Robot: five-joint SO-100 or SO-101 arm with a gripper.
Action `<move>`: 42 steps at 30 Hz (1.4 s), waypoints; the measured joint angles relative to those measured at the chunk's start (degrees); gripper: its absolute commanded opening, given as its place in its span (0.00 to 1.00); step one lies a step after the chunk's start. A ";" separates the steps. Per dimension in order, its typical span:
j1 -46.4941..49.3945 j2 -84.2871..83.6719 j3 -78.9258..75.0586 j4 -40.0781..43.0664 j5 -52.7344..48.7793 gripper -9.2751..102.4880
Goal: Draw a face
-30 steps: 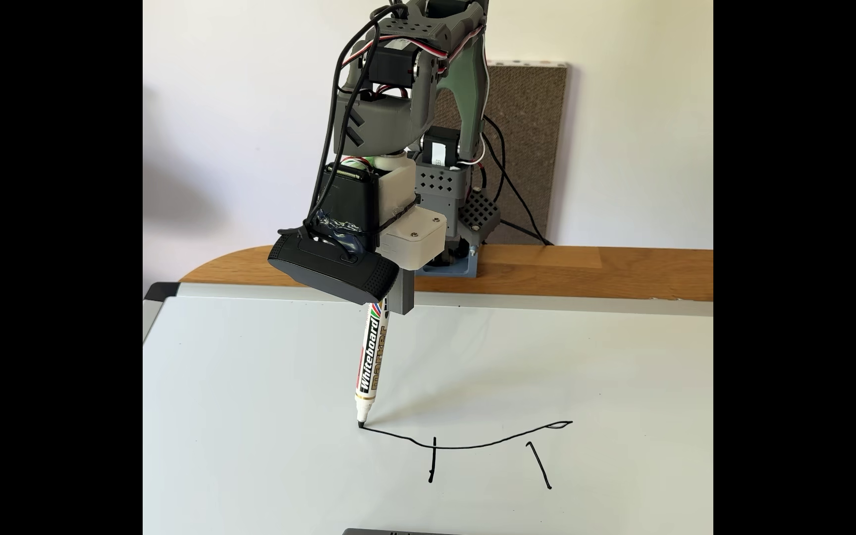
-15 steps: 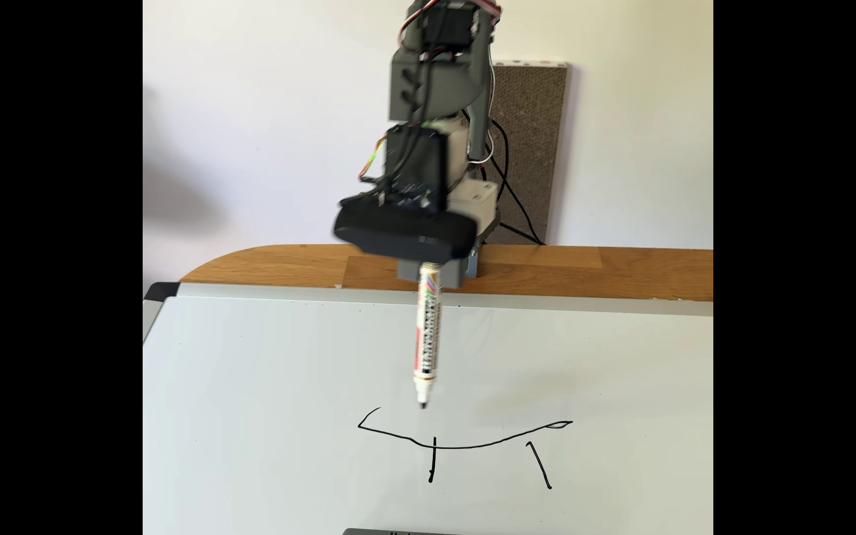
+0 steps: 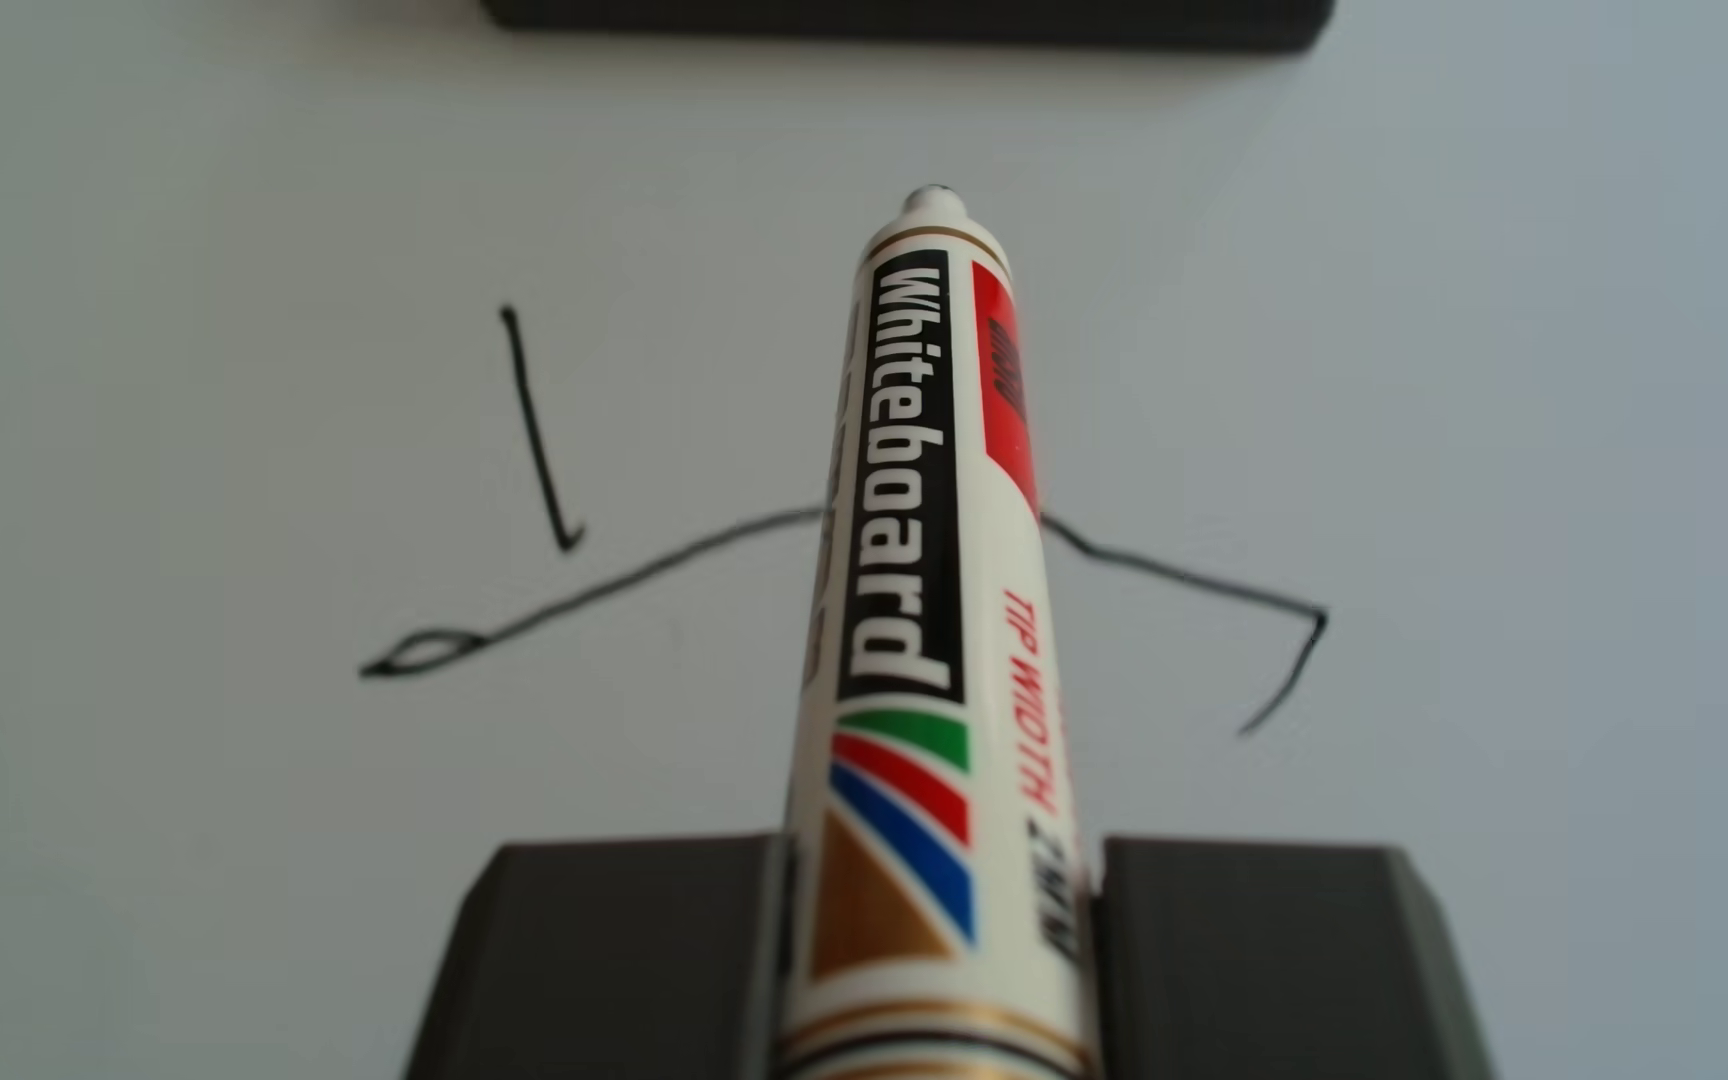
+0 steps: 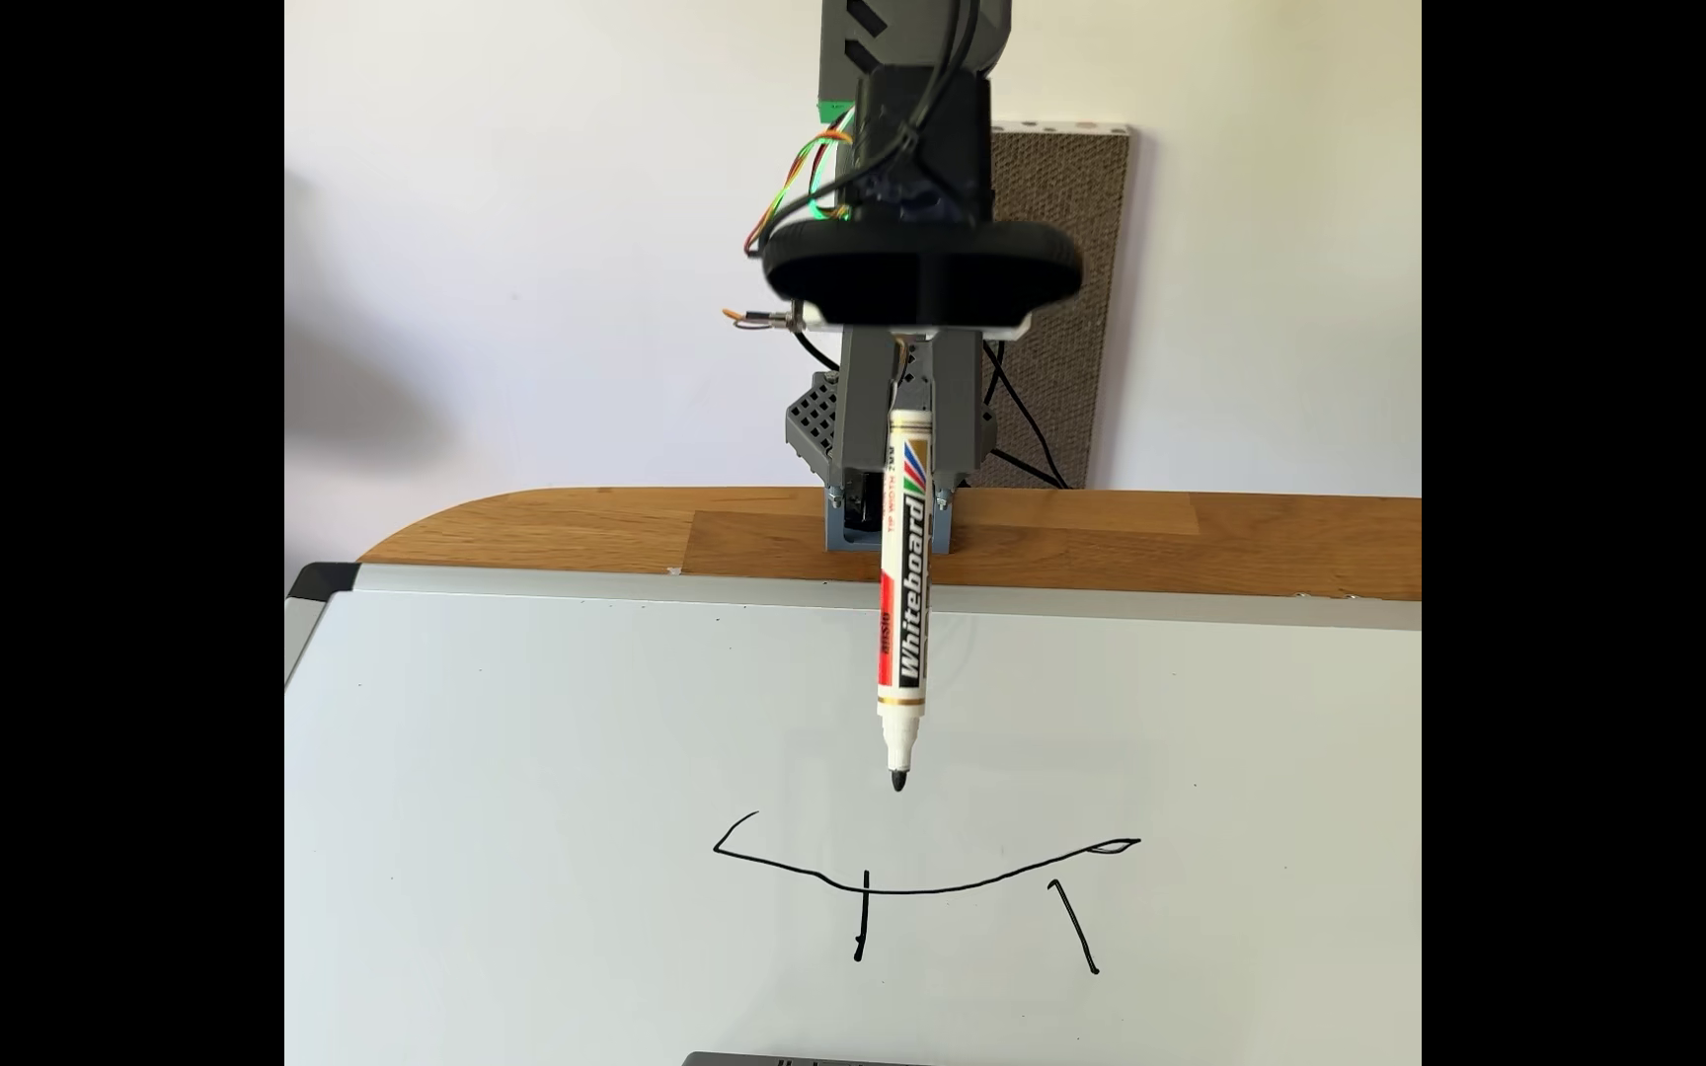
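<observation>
Nearest the fixed camera, a grey block (image 4: 798, 1059) peeks in at the bottom edge, on the whiteboard (image 4: 521, 820). Next out, the face (image 4: 931, 890): two short upright strokes and a long shallow curve crossing the top of one, small loop at the curve's right end, hook at its left in the fixed view. The curve's long axis runs left-right, across the line of the arm. Beyond that the whiteboard marker (image 4: 905, 605) tip hangs clear of the board, just past the curve's middle, on the arm's side of it; so the drawing lies below and camera-ward of the tip. Marker tilted, nib down. Gripper (image 4: 908, 410) clamped on the marker's upper barrel, pointing down at a slant, webcam (image 4: 921, 272) bolted above it, base on the wooden table (image 4: 1136, 543) behind. In the other view, marker (image 3: 927, 623) runs up the middle between dark gripper blocks (image 3: 938, 955), hiding the mid-curve of the face (image 3: 631, 571). Judgement: drawing looks finished; arm lifted off.
</observation>
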 measured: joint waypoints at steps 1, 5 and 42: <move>-0.79 1.41 0.09 -1.49 0.00 0.07; -5.27 11.69 5.10 -10.46 0.00 0.07; -7.12 67.50 23.12 6.42 3.96 0.08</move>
